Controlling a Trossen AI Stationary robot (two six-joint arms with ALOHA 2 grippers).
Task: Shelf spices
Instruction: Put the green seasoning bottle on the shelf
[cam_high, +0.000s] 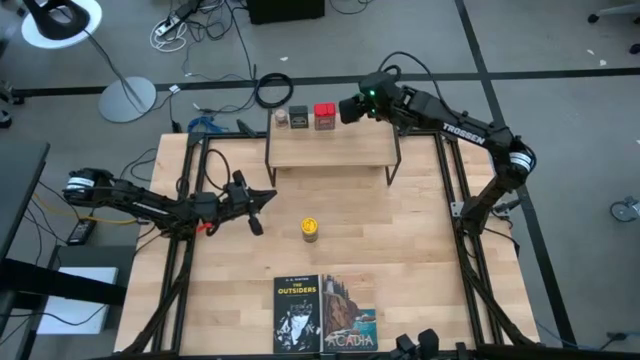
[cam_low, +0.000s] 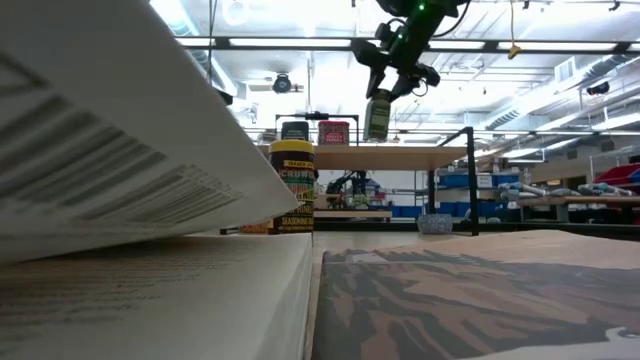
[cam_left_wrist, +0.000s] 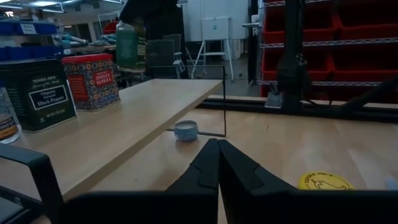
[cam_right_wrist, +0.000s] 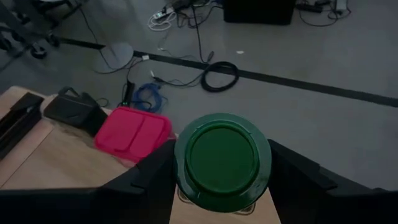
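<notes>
— So where does it stand; what worries you?

— The right tool (cam_high: 348, 108) holds the green-lidded jar (cam_right_wrist: 222, 157) clamped between its fingers, above the back edge of the shelf (cam_high: 335, 148), just beside the red tin (cam_high: 324, 116); in the low view the jar (cam_low: 377, 115) hangs clear of the shelf board, not yet set down.

— And the risk?

— Mostly the neighbours; the red tin and the dark tin (cam_high: 298, 117) already stand close together at the rear of the board, so a descent slightly off to that side could knock the red tin into the dark one or push it off the back edge; the floor lies right behind.

— Could the jar itself go over?

— I think so; it sits very near the rear rim, and if it lands half off the board it would tip once the fingers let go; a release from too high would have the same effect, since a round jar rolls.

— What about the other arm?

— The left tool (cam_high: 258, 203) waits well above the worktop (cam_high: 420, 250), its fingers pressed together on nothing, near the yellow-lidded jar (cam_high: 310, 229); a careless swing there could topple that jar, though it is well apart from the shelf.

— And the books (cam_high: 325, 313)?

— Near the front edge; out of harm's way.
</notes>
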